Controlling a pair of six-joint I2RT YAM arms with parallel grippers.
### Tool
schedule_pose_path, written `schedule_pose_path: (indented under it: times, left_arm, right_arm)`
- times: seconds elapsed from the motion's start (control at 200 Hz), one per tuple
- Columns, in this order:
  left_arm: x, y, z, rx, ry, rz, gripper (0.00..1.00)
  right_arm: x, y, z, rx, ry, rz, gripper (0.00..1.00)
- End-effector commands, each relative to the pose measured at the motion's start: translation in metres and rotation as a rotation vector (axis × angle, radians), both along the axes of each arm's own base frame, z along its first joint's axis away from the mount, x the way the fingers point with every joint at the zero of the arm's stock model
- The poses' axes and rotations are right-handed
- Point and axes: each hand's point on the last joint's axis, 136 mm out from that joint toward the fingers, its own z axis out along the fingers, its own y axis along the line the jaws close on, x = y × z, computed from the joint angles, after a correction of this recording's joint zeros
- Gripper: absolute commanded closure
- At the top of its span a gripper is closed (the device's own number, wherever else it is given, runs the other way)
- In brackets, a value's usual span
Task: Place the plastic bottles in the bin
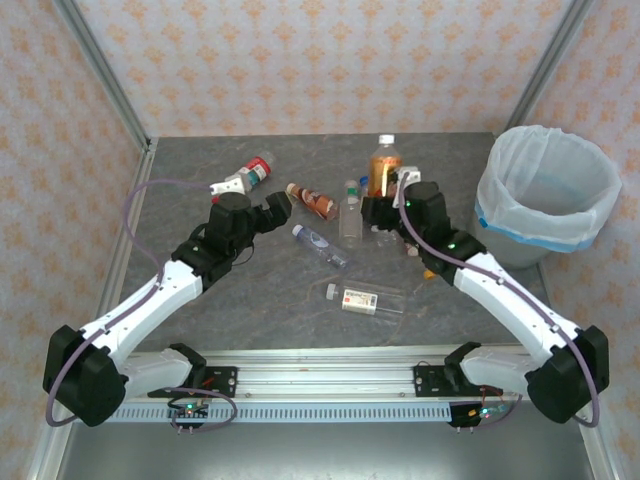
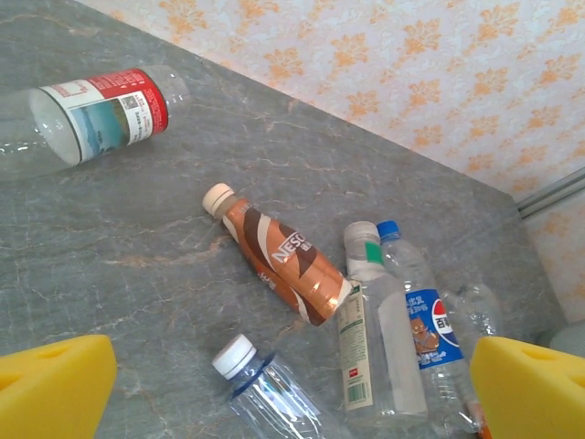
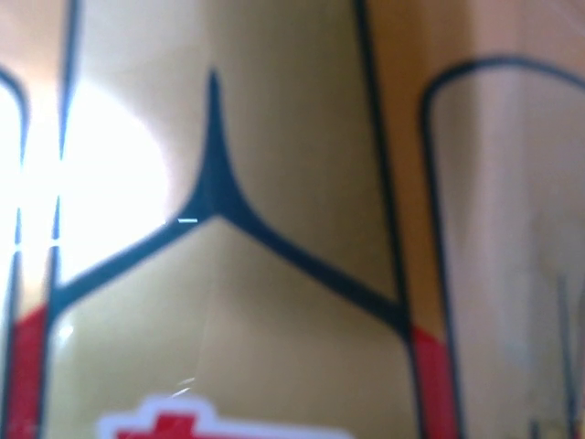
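**Left claw wide open over the pile, right one nose-to-label with the orange bottle**

The left gripper (image 1: 277, 209) is spread about as wide as it goes. On its wrist cam the yellow pads (image 2: 55, 389) sit way out in the bottom corners, clear of every bottle.

Closest in, lying in the gap between the pads, is a clear white-cap bottle (image 2: 260, 389). Just past it is the brown coffee bottle (image 2: 279, 265), on its side with the cap pointing away and to the left. Over toward the right-hand pad, a green-label bottle (image 2: 366, 347) and a Pepsi bottle (image 2: 422, 320) lie side by side and touching, caps pointing away from the fingers. Way ahead and off beyond the left-hand pad there's a red-label bottle (image 2: 101, 114) on its side.

The right gripper (image 1: 385, 210) is jammed right up against the orange-label bottle (image 1: 385, 165), which stands upright at its fingertips. That wrist cam is just blurry label, gold with dark lines and bits of red. The fingers are hidden, so I honestly can't tell if it's clamped on or just sitting next to it.

A white-label bottle (image 1: 365, 298) lies flat back behind both sets of fingertips, between the two arms.

The bin (image 1: 497, 200), a grey bucket with a white bag, stands off to the right of the right fingers, well apart from them.
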Motion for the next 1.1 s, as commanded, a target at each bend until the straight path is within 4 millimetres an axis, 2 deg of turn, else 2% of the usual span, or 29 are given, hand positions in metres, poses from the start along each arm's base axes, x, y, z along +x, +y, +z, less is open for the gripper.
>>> schedule_pose_path:
  times: [0.0,0.105,0.31,0.47,0.55,0.666,0.746,0.836,1.011,1.041,1.091]
  left_arm:
    - [-0.001,0.001,-0.006,-0.001,0.016,-0.006,0.0]
    - [0.001,0.004,-0.01,0.029,0.056,0.013,0.0]
    - [0.004,0.002,-0.016,0.005,0.07,0.025,0.0]
    - [0.004,-0.01,-0.02,0.007,0.086,-0.038,0.0]
    - [0.005,-0.014,-0.023,0.003,0.092,-0.06,0.0]
    - [0.006,-0.016,-0.025,-0.001,0.094,-0.067,0.0]
    - [0.004,-0.025,-0.022,-0.02,0.07,-0.12,0.0]
    - [0.002,-0.025,-0.02,-0.041,0.048,-0.126,0.0]
    - [0.001,-0.021,-0.022,-0.042,0.05,-0.101,0.0]
    - [0.002,-0.021,-0.021,-0.048,0.047,-0.097,0.0]
    - [0.003,-0.021,-0.02,-0.059,0.044,-0.091,0.0]
  right_arm:
    - [0.005,-0.03,0.031,-0.065,-0.064,-0.075,0.59]
    - [0.011,-0.056,0.054,-0.111,-0.115,-0.148,0.59]
    - [0.014,-0.104,0.111,-0.154,-0.231,-0.266,0.57]
    - [0.011,-0.155,0.14,-0.196,-0.27,-0.429,0.57]
    - [0.01,-0.179,0.148,-0.21,-0.277,-0.505,0.57]
    - [0.01,-0.219,0.149,-0.221,-0.265,-0.641,0.57]
    - [0.01,-0.247,0.144,-0.225,-0.25,-0.732,0.57]
    - [0.012,-0.273,0.134,-0.241,-0.218,-0.804,0.57]
    - [0.019,-0.313,0.107,-0.256,-0.116,-0.881,0.57]
    - [0.018,-0.317,0.107,-0.255,-0.11,-0.89,0.57]
    - [0.024,-0.327,0.094,-0.267,-0.062,-0.906,0.57]
